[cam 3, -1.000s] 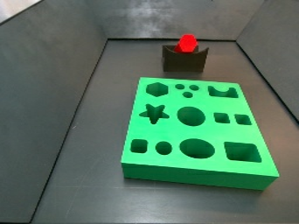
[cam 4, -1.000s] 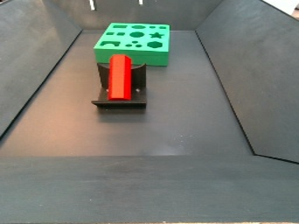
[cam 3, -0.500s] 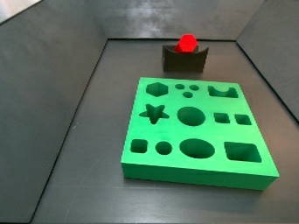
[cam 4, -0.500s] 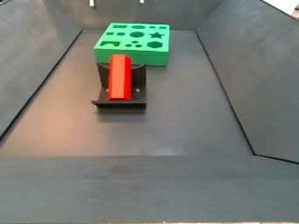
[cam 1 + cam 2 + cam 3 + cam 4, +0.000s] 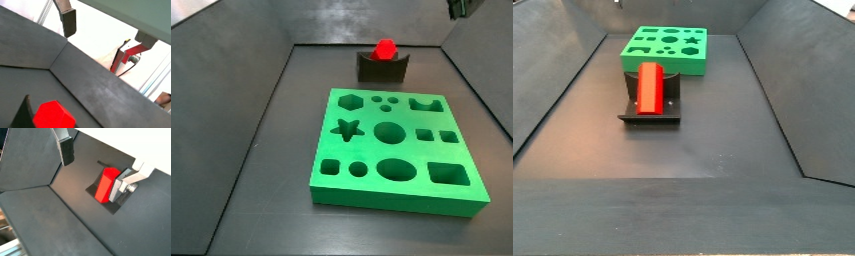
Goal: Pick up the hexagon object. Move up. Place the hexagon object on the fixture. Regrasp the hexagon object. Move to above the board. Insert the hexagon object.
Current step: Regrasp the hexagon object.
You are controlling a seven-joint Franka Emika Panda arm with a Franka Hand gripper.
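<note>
1. One hexagon object (image 5: 649, 88) showed in the frames, a bright red peg lying lengthwise in the notch of the fixture (image 5: 651, 104); nothing gripped it.
2. One fixture was visible, dark and low, standing on the dark worktop (image 5: 687, 150); in a side view its hexagonal red end (image 5: 385, 48) stuck up above the block (image 5: 382, 68).
3. One board (image 5: 396, 150) lay flat on the worktop, bright green, just beside the fixture; in a side view (image 5: 667, 49) its near edge sat right behind the fixture, though contact could not be told.
4. Thirteen cut-outs could be counted in the board in a side view: a hexagon, a star, an oval, several circles and squares, and a notched shape in one corner.
5. One hand (image 5: 100, 158) hung high above the fixture, well clear of the peg, with its jaws spread wide and nothing between them.
6. Two fingers (image 5: 65, 150) showed in both wrist views, each a silver plate with a dark pad; in a wrist view the red peg (image 5: 105, 184) lay far below the gap between them.
7. One wrist view caught only a corner of the red peg (image 5: 53, 115) at the frame's edge, with a finger (image 5: 68, 22) above the walls of the enclosure.
8. One dark sliver of the hand (image 5: 457, 8) peeked in at the upper edge of a side view.
</note>
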